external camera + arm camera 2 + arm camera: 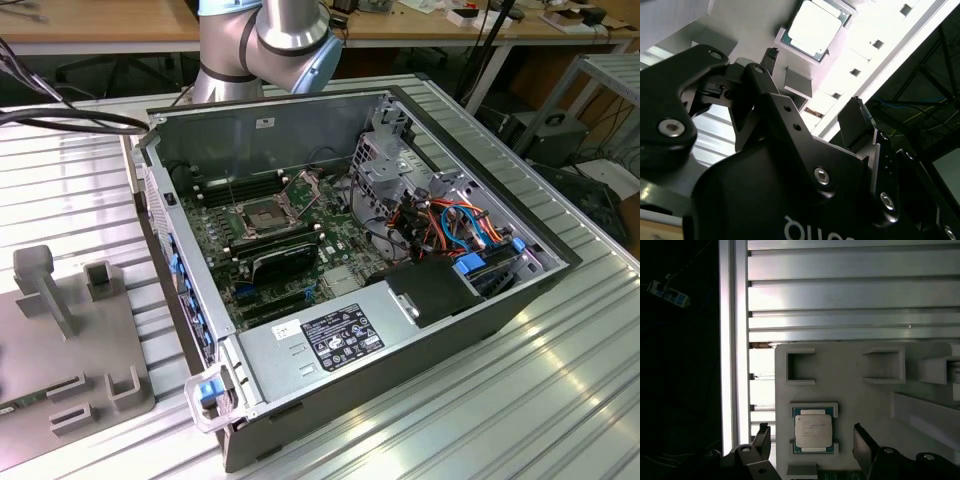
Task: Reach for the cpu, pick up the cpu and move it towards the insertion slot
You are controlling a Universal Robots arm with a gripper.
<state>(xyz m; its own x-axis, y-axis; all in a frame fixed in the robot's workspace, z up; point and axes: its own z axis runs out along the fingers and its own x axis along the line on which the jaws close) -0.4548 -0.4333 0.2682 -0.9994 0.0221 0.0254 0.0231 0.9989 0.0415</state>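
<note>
Silver ribbed metal makes up the tabletop [520, 400], and wooden desks [90, 25] with cables stand behind it in the exterior view. On the tabletop lies an open computer case [330, 420]. Inside it, on the green board [215, 250], sits the insertion slot [262, 216]. It is a square with a shiny metal frame and a dark middle, and its lid [303, 186] is tipped up. The robot arm [265, 40] rises behind the case. On the exterior view's left, outside the case, lies a grey holder plate [60, 340] with small blocks on it.

In the first wrist view the cpu [813, 434] lies flat in a small square pocket [814, 407] of the grey holder plate. Its pale top faces up, with a thin green edge around it. It is not in the insertion slot. The second wrist view shows the cpu in the same pocket.

The tool [810, 429] hangs over the cpu. Its two black fingers [762, 439] are spread wide, one on each side of the cpu. They do not touch it, and the tool holds nothing. How high the tool is above the cpu cannot be told.
</note>
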